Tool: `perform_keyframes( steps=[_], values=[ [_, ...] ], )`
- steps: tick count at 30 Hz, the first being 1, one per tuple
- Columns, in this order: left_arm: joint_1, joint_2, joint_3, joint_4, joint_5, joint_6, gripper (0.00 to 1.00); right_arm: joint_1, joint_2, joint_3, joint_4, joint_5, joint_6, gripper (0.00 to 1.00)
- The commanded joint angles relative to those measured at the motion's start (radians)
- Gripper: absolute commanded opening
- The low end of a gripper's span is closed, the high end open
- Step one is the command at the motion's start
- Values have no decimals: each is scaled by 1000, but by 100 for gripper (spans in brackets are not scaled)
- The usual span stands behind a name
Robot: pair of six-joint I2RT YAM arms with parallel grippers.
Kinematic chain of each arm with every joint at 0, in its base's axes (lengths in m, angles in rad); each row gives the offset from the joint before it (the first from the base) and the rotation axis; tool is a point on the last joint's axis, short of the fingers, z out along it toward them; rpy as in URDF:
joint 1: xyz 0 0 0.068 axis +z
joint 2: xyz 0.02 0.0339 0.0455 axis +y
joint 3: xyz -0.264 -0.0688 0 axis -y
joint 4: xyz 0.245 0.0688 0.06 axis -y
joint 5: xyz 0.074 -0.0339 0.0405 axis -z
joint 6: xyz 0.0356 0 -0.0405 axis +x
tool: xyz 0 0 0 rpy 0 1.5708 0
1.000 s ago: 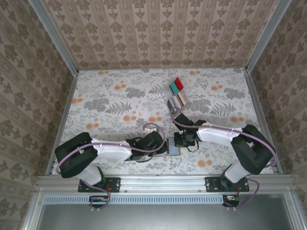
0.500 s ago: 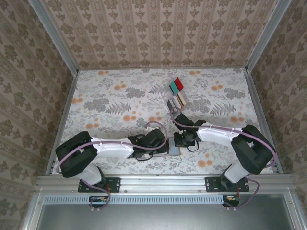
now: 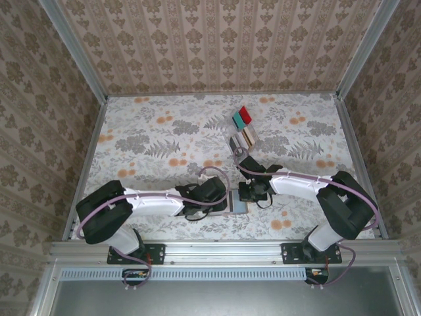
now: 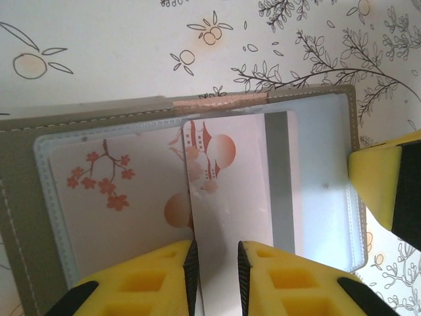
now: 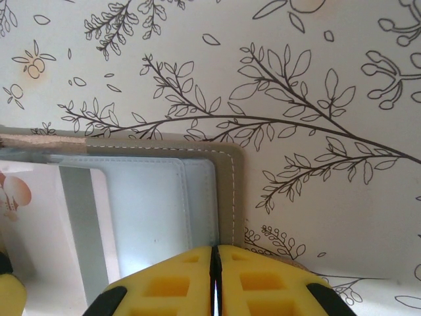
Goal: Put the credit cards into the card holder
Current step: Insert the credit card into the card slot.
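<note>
Close to the near edge of the table, about midway along it, the wallet lay open and flat with both grippers at it. The left gripper had its fingers a little apart over the near end of a pale card — the card's face showed in the gap, so they seemed to rest on it rather than pinch it. That card lay askew by the fold, overlapping a flowered card that seemed already pocketed. The right gripper was clenched, fingers tight together, at the wallet's right rim. Farther off, toward the far edge, a rack held more cards, with a red card and a teal card just beyond it. The likely trouble: the pale card could ride over the pocket's lip instead of under it, or skid sideways — and if the right fingers slipped off the rim, the wallet might slide or fold
</note>
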Motion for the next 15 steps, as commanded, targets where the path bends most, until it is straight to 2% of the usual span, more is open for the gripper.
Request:
perform_keyframes(
  steps=[1, 15],
  values=[
    [2, 25, 19, -46, 21, 31, 26, 3, 59, -24, -12, 52, 10, 12],
    [3, 50, 7, 54, 62, 22, 29, 3, 54, -36, 11, 27, 26, 12]
  ],
)
